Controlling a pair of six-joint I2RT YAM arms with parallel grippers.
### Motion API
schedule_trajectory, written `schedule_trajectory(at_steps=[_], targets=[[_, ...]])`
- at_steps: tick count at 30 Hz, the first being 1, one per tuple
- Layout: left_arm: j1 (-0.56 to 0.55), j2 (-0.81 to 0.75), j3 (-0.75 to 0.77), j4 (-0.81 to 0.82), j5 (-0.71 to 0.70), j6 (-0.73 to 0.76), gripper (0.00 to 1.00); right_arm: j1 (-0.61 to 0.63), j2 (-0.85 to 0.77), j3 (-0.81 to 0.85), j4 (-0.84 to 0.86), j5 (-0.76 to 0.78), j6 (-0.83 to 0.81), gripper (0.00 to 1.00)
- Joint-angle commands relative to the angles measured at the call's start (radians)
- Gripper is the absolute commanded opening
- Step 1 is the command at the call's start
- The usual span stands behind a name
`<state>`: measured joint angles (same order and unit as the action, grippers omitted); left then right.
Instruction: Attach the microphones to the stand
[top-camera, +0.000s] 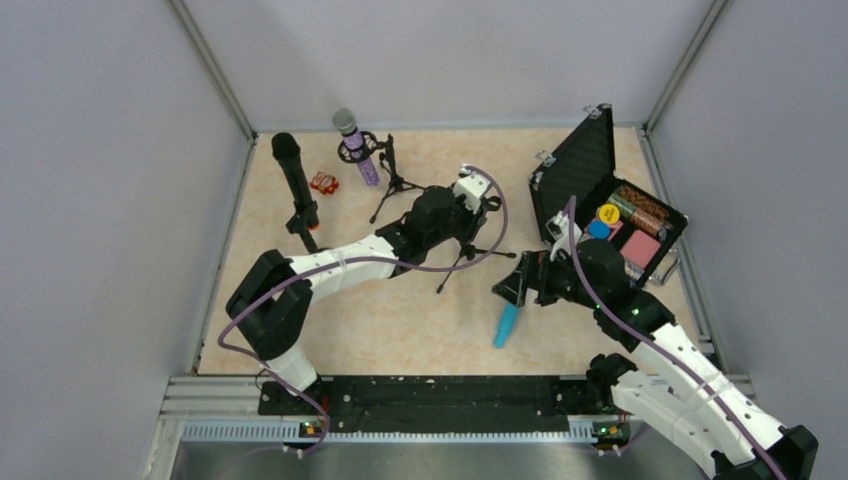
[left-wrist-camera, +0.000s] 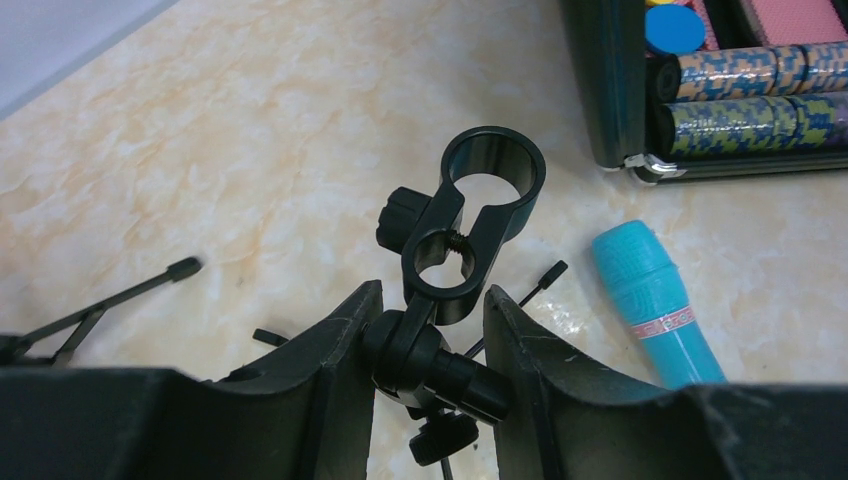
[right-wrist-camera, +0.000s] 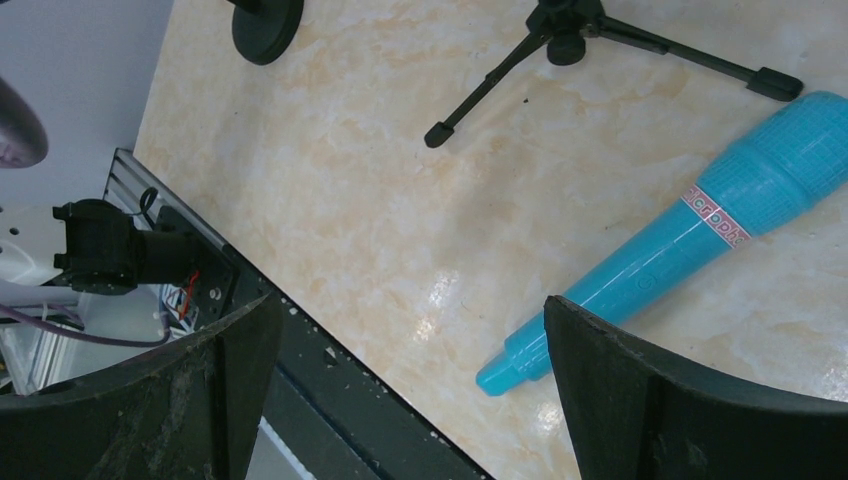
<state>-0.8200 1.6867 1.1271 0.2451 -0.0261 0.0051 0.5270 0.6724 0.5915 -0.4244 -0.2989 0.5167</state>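
Bright, even light, faint shadows, a mild glare spot on the surface (right-wrist-camera: 440, 295), and dark, slightly blurred fingers (left-wrist-camera: 320, 365).

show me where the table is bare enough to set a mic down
Bare: the near strip between the left arm and the turquoise microphone, and the back edge between the purple microphone and the case. Crowded: around the tripod stand.

Our left claw (left-wrist-camera: 432, 295) pinches the tripod stand (left-wrist-camera: 432, 222), whose ring clip is empty. The turquoise microphone (right-wrist-camera: 700, 225) lies flat just beside our wide-open right claw (right-wrist-camera: 410, 305). The black microphone (top-camera: 293, 180) stands upright and the purple microphone (top-camera: 356, 150) tilted, both well left of the claws.
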Motion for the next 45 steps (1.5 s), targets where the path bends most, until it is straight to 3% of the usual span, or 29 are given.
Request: schedule_trajectory(at_steps=[1, 17, 24, 31, 37, 39, 42, 45], targets=[[-0.018, -0.136, -0.039, 0.083, -0.137, -0.001, 0.00, -0.013, -0.008, 0.041, 0.006, 0.017, -0.025, 0.99], [-0.031, -0.427, -0.252, -0.057, -0.167, -0.039, 0.00, -0.013, 0.052, -0.008, 0.010, 0.114, 0.010, 0.99], [-0.031, -0.564, -0.386, -0.049, -0.091, -0.027, 0.01, -0.013, 0.068, -0.040, 0.011, 0.155, 0.009, 0.99], [-0.032, -0.717, -0.549, 0.017, 0.115, 0.115, 0.02, -0.013, 0.093, -0.067, -0.022, 0.263, 0.034, 0.99], [-0.031, -0.791, -0.595, -0.067, 0.159, 0.175, 0.03, -0.013, 0.121, -0.080, -0.023, 0.372, 0.085, 0.99], [-0.032, -0.792, -0.584, -0.099, 0.183, 0.179, 0.08, -0.013, 0.141, -0.084, -0.018, 0.381, 0.099, 0.99], [-0.031, -0.777, -0.571, -0.130, 0.242, 0.193, 0.35, -0.013, 0.176, -0.095, -0.008, 0.382, 0.115, 0.99], [-0.032, -0.759, -0.563, -0.135, 0.267, 0.188, 0.46, -0.012, 0.204, -0.104, 0.005, 0.370, 0.119, 0.99]])
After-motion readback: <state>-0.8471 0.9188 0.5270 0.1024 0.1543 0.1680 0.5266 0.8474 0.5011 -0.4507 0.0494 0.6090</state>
